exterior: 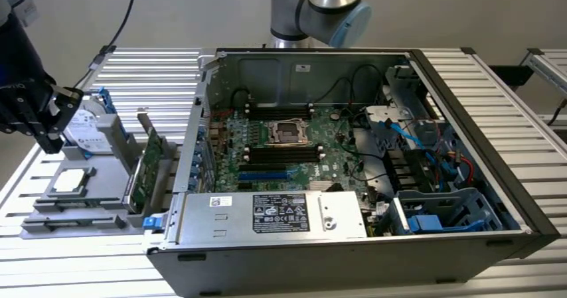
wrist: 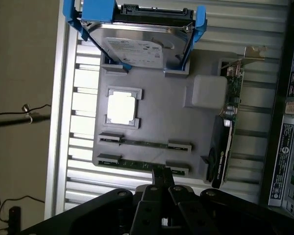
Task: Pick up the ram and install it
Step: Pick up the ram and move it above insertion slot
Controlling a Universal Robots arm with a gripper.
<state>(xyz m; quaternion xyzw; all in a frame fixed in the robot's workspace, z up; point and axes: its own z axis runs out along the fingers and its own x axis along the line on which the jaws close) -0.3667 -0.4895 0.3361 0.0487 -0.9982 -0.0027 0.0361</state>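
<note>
1. Green, long and thin, the nearer ram stick (wrist: 137, 164) lay flat in end clips along the edge of the grey tray (wrist: 157, 98) closest to the gripper. A second ram stick (wrist: 144, 143) lay parallel just beyond it, apart from it.
2. The gripper (wrist: 160, 176) was clenched, its fingers pressed together with nothing between them. In the wrist view its tip overlapped the nearer ram stick close to one end clip. Contact could not be confirmed, and the exterior view showed the gripper (exterior: 50, 144) raised above the tray (exterior: 102, 178).
3. The stick's long axis ran crosswise to the line of the fingers, which met it at roughly a right angle.
4. Both ends of the stick were held, and the bare middle span was judged the free part for a grasp. The processor (wrist: 121, 108) sat well beyond. The expansion card (wrist: 229, 122) stood on edge at the tray's side, near one end of the stick.
5. The open computer case (exterior: 483, 145) lay to the exterior view's right of the tray. Its black memory slots (exterior: 281, 153) were uncovered from above.
</note>
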